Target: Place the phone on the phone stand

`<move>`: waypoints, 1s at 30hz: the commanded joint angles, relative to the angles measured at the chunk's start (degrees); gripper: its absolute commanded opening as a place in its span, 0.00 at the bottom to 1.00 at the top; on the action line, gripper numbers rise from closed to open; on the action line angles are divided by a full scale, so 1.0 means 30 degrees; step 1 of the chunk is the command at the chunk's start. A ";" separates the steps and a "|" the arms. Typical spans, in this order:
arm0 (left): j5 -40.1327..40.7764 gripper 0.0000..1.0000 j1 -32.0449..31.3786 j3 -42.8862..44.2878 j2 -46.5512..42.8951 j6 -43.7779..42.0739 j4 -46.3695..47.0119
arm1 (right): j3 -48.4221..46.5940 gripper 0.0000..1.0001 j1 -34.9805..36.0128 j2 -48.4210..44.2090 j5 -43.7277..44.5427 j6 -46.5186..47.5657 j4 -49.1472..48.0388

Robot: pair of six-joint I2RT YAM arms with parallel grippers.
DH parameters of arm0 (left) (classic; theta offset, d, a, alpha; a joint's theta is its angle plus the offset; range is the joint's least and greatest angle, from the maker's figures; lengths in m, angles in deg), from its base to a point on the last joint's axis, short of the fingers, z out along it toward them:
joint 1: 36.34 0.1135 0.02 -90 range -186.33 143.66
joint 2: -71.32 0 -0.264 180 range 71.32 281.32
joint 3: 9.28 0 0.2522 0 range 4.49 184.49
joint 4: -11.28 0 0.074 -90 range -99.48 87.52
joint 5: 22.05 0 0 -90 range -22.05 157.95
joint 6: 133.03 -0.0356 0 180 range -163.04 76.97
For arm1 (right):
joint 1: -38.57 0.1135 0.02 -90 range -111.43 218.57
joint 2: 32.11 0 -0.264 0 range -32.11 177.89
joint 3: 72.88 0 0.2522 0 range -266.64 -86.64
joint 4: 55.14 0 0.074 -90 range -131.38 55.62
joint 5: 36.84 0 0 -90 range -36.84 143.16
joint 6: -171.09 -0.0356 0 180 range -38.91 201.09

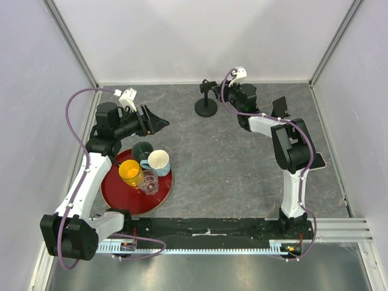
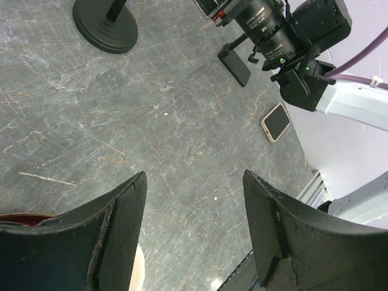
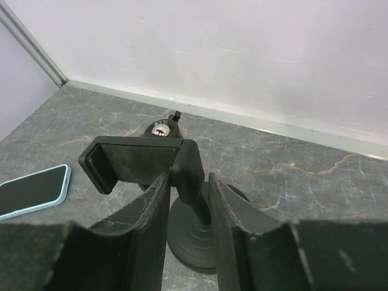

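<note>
With your right claw (image 3: 188,179) pinched narrow on the neck of the stand (image 3: 133,159), the left claw (image 2: 194,176) wide and empty, and the phone (image 2: 276,121) flat on the surface (image 2: 121,133) well apart, any sideways tug could topple the stand before the phone ever reaches it.

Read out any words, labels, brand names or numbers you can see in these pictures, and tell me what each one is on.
No text is legible in any view.
Black barrel on the right arm: faint white print, too small to read.
Beige-cased phone: screen dark, no text visible.
Blue-cased phone: screen dark, no text visible.
Phone stand: no label visible.
</note>
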 commanded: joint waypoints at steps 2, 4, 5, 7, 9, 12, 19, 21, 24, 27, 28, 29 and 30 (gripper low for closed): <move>-0.0053 0.71 0.0022 -0.0054 0.0064 -0.0644 0.0693 | -0.1591 0.37 0.0008 0.0814 -0.0704 -0.0218 -0.1085; -0.0053 0.71 0.0022 -0.0024 0.0123 -0.0615 0.0693 | -0.1737 0.31 0.0008 0.0961 -0.0998 -0.0307 -0.1059; -0.0082 0.71 0.0022 -0.0024 0.0152 -0.0643 0.0693 | -0.1679 0.24 0.0008 0.0903 -0.1144 -0.0307 -0.1087; -0.0112 0.71 0.0022 -0.0053 0.0298 -0.0585 0.0723 | -0.1301 0.17 0.0066 0.0669 -0.1116 -0.0278 -0.1262; -0.0112 0.70 0.0022 0.0005 0.0357 -0.0614 0.0693 | -0.0862 0.05 0.0066 0.0289 -0.0883 -0.0132 -0.1322; 0.0033 0.70 0.0022 0.0035 0.0299 -0.0702 0.0576 | -0.0043 0.00 0.0242 -0.0472 -0.0502 -0.0043 -0.1643; 0.0416 0.70 0.0051 0.0035 -0.0082 -0.0907 0.0342 | 0.2419 0.00 0.1791 -0.3049 0.3855 0.1040 -0.1411; 0.0415 0.70 0.0022 0.0005 -0.0141 -0.0907 0.0283 | 0.3470 0.00 0.2261 -0.4220 0.5526 0.1042 -0.0943; 0.0444 0.70 0.0022 0.0034 -0.0258 -0.0907 0.0195 | 0.5460 0.00 0.3199 -0.5832 0.8631 0.0369 -0.0853; 0.0444 0.70 0.0022 0.0035 -0.0491 -0.0936 0.0137 | 0.6929 0.00 0.4253 -0.7268 1.0656 0.0308 -0.1088; 0.0445 0.70 0.0022 0.0035 -0.0522 -0.0937 0.0137 | 0.7137 0.00 0.4836 -0.7503 1.1212 0.0367 -0.1030; 0.0416 0.70 0.0022 0.0035 -0.0551 -0.0937 0.0137 | 0.7314 0.00 0.5103 -0.7941 1.2291 0.0483 -0.1116; 0.0270 0.71 0.0022 0.0064 -0.0551 -0.0937 0.0108 | 0.7605 0.00 0.5366 -0.8119 1.2766 0.0658 -0.1204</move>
